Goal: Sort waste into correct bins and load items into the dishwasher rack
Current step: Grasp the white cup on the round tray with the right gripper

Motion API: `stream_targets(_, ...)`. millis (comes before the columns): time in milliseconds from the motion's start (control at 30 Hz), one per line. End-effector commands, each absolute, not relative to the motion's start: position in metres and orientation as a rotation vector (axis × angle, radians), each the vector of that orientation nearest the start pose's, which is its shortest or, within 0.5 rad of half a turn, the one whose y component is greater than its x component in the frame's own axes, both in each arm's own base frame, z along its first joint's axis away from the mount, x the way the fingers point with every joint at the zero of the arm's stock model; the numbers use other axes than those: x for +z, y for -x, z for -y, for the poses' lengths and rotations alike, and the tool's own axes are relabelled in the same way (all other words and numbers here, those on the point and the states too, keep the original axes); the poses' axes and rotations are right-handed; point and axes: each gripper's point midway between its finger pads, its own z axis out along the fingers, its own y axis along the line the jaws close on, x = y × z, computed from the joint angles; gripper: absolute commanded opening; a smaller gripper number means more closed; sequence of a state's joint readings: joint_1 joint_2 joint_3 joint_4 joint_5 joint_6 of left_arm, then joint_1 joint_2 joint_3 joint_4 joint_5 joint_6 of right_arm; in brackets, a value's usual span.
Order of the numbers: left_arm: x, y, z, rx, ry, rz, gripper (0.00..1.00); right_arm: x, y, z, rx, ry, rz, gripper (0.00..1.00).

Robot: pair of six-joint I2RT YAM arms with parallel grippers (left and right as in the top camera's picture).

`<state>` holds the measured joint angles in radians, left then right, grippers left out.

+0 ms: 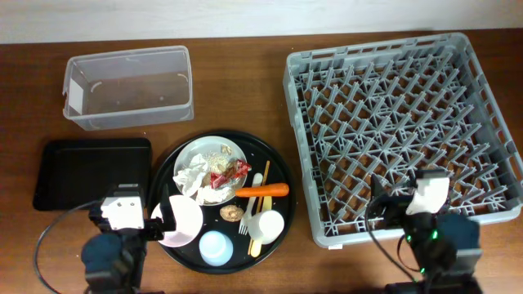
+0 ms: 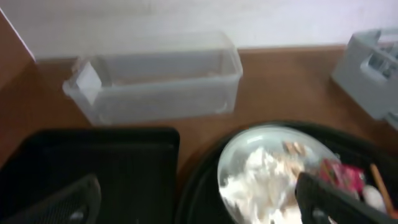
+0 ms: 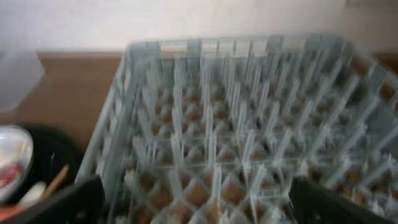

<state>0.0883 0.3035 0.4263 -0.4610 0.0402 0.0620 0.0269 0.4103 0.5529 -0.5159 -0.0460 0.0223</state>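
- Brown tabletop is carrying everything.
- Grey dishwasher rack is sitting on the right, with nothing showing among its pegs.
- Clear tub is sitting at back left; nothing is showing inside it.
- Shallow black tray is lying in front of the tub, at front left.
- Round black tray is sitting between the shallow tray and the rack, holding the dishes and waste.
- Left claw is hanging with fingers wide apart over the gap between the two black trays, gripping nothing.
- Right claw is hovering at the rack's front edge, fingers wide apart, gripping nothing.
- White plate is sitting at the back of the round tray.
- Pink bowl is lying tipped at the round tray's front left, just beside the left arm.
- Crumpled napkins are lying on the plate.
- Light blue cup and white cup are standing at the tray's front.
- Carrot is lying right of the plate, crossing the fork-like utensils.
- Red wrapper is lying on the plate beside the napkins.
- Brown lump is sitting near the utensils.
- Grains are lying on the plate.
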Motion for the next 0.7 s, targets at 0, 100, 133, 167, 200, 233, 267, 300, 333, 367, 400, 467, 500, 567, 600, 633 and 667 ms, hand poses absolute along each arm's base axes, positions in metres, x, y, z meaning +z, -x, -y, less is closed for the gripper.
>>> stream_targets(0,0.214,-0.235,-0.015,0.046,0.021,-2.055,0.99,0.262,-0.249,-0.033,0.188,0.095,-2.073,0.98)
stream_targets(100,0.211,-0.244,-0.016,0.024,0.031,-2.322,0.99,0.266,-0.255,-0.046,0.290,0.109,-2.393,0.98)
stream_targets(133,0.204,-0.246,-0.016,0.013,0.036,-2.435,0.99,0.264,-0.255,-0.054,0.342,0.156,-2.496,0.98)
stream_targets(167,0.195,-0.245,-0.015,0.000,0.040,-2.541,0.99,0.264,-0.255,-0.074,0.418,0.297,-2.529,0.98)
stream_targets(200,0.186,-0.243,-0.008,-0.065,0.030,-2.645,0.99,0.266,-0.254,-0.102,0.490,0.430,-2.518,0.98)
stream_targets(233,0.182,-0.241,-0.002,-0.121,0.025,-2.706,0.99,0.265,-0.250,-0.117,0.500,0.510,-2.511,0.98)
stream_targets(267,0.179,-0.241,-0.001,-0.135,0.026,-2.736,0.99,0.263,-0.245,-0.130,0.491,0.574,-2.515,0.98)
stream_targets(300,0.178,-0.242,-0.001,-0.135,0.032,-2.748,0.99,0.257,-0.238,-0.145,0.473,0.616,-2.539,0.98)
stream_targets(333,0.177,-0.242,-0.009,-0.123,0.135,-2.745,0.99,0.252,-0.231,-0.161,0.498,0.669,-2.554,0.98)
stream_targets(367,0.177,-0.242,-0.018,-0.116,0.234,-2.739,0.99,0.247,-0.225,-0.174,0.521,0.703,-2.576,0.98)
stream_targets(400,0.177,-0.241,-0.032,-0.105,0.340,-2.726,0.99,0.243,-0.216,-0.192,0.572,0.780,-2.580,0.98)
stream_targets(467,0.178,-0.234,-0.067,-0.096,0.616,-2.668,0.99,0.231,-0.210,-0.234,0.698,0.925,-2.568,0.98)
stream_targets(500,0.178,-0.232,-0.077,-0.083,0.671,-2.652,0.99,0.214,-0.214,-0.238,0.637,0.949,-2.612,0.98)
stream_targets(567,0.178,-0.230,-0.083,-0.076,0.699,-2.644,0.99,0.168,-0.226,-0.239,0.442,0.926,-2.767,0.98)
stream_targets(600,0.178,-0.230,-0.083,-0.076,0.699,-2.644,0.99,0.151,-0.226,-0.239,0.394,0.919,-2.824,0.98)
stream_targets(633,0.178,-0.230,-0.083,-0.075,0.699,-2.643,0.99,0.131,-0.222,-0.242,0.360,0.929,-2.890,0.98)
stream_targets(667,0.178,-0.230,-0.083,-0.075,0.699,-2.643,0.99,0.119,-0.219,-0.242,0.342,0.894,-2.943,0.98)
